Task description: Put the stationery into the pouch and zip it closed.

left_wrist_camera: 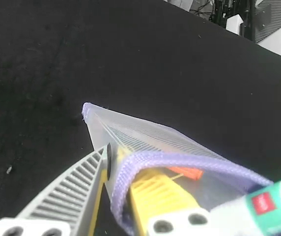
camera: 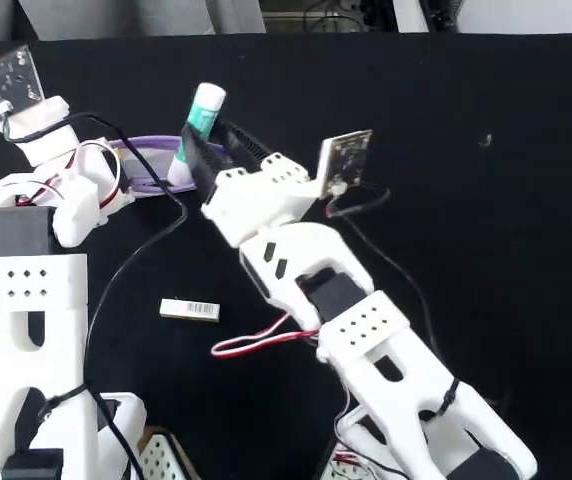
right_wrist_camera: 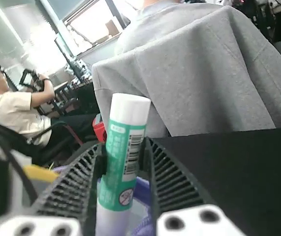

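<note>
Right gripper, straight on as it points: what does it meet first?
The right gripper would likely meet the pouch rim first, held by the left gripper just beyond the glue stick; depth is unclear.

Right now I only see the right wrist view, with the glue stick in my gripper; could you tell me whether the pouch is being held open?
Observer: Yes, the left gripper grips the pouch rim, one finger inside.
Operator: Is the stick over the mouth?
Observer: The glue stick tilts, its lower end at the pouch's purple rim.
Operator: Anything left outside?
Observer: A small white block lies on the table between the arms.
</note>
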You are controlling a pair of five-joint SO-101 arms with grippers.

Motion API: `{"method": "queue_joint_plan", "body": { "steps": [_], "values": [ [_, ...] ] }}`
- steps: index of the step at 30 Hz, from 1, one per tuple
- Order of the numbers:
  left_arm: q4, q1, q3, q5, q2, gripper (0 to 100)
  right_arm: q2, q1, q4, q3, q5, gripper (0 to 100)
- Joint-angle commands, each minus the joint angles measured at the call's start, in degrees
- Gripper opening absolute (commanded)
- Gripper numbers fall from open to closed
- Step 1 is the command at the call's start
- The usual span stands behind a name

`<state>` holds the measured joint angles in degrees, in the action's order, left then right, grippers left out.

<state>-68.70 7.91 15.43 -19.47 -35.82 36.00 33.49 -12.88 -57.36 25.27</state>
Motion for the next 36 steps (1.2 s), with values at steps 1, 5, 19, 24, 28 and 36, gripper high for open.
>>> {"method": "queue_joint_plan", "body": {
  "steps": [1,5,19,24,28,36],
  "values": [
    [1.4,0.7,-0.9,-0.9,-1.6,3,-1.3,5.3,-1.3,-2.5,-10.5,1.1],
    [1.6,3.1,-1.0,-1.0,-1.6,3,-1.3,7.6,-12.5,-8.9,-18.5,1.1],
    [1.5,3.3,-1.0,-2.0,-1.6,3,-1.4,10.6,-31.7,-18.8,-40.7,1.1],
    [1.6,3.1,-1.0,-2.0,-1.6,3,-1.4,10.7,-31.9,-19.0,-42.9,1.1],
    [1.6,3.0,-1.0,-2.0,-1.6,3,-1.8,10.7,-39.9,-20.4,-42.9,1.3],
    [1.3,2.9,-2.3,-2.1,-1.5,3,-2.9,10.7,-43.5,-21.1,-42.9,1.5]
  ]
}}
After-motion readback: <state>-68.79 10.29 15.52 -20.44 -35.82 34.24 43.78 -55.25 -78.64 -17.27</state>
